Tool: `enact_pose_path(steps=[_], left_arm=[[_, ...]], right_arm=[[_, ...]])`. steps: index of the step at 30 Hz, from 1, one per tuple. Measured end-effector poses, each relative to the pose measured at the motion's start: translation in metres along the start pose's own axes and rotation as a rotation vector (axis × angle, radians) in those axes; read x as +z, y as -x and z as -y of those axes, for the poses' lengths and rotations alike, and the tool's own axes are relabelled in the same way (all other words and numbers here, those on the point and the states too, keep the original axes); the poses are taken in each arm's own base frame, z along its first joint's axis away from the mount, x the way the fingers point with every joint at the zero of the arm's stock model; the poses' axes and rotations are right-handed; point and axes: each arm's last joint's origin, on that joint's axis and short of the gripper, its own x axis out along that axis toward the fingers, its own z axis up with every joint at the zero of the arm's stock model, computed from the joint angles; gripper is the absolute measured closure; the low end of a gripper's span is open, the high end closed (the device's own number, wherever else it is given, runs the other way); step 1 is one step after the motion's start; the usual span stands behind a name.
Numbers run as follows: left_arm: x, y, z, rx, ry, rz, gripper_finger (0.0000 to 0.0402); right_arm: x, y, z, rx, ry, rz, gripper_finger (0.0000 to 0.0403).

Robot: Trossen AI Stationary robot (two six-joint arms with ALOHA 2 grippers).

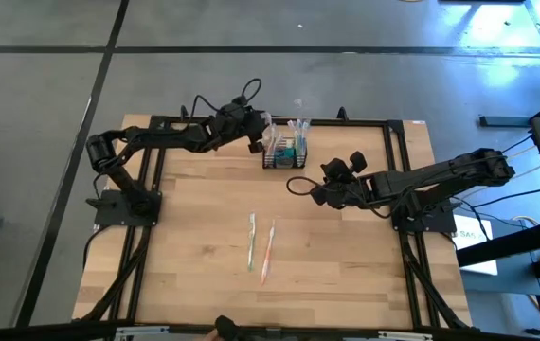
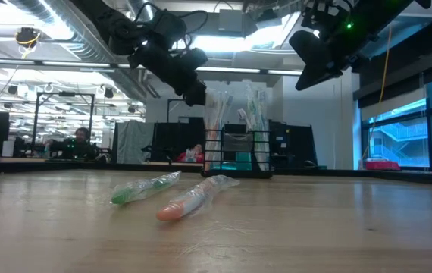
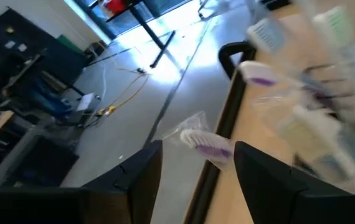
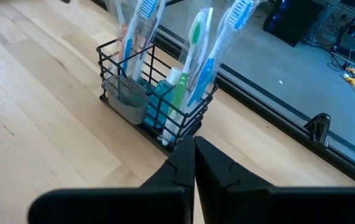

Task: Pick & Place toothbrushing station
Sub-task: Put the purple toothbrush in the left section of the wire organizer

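Two wrapped brushes [image 2: 174,197] lie nearest us, mid-table. Our left gripper [image 1: 254,144] hovers with fingers apart beside the caddy [image 1: 283,152] at the far edge. Our right gripper [image 1: 319,189], pinched shut and empty, waits nearby.

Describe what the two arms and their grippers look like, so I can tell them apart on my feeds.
Both arms are dark, jointed and alike, with loose black cables looping near the wrists. The left gripper and right gripper each end in two flat black fingers. A small green light glows on the right arm in the low view. No other markings show.
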Motion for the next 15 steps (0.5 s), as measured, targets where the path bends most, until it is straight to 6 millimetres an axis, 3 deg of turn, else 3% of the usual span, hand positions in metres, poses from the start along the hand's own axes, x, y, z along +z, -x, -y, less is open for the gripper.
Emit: enact_pose_path(steps=[6, 15], left_arm=[[-0.0047, 0.0008, 0.0081, -0.161, 0.003, -0.004, 0.0206], [-0.0069, 0.0012, 0.0078, -0.06, -0.016, -0.081, 0.0205]], right_arm=[[0.0, 0.0, 0.0, 0.0, 0.003, 0.0, 0.0394], [0.0001, 0.0, 0.0, 0.0, 0.002, 0.0, 0.0394]])
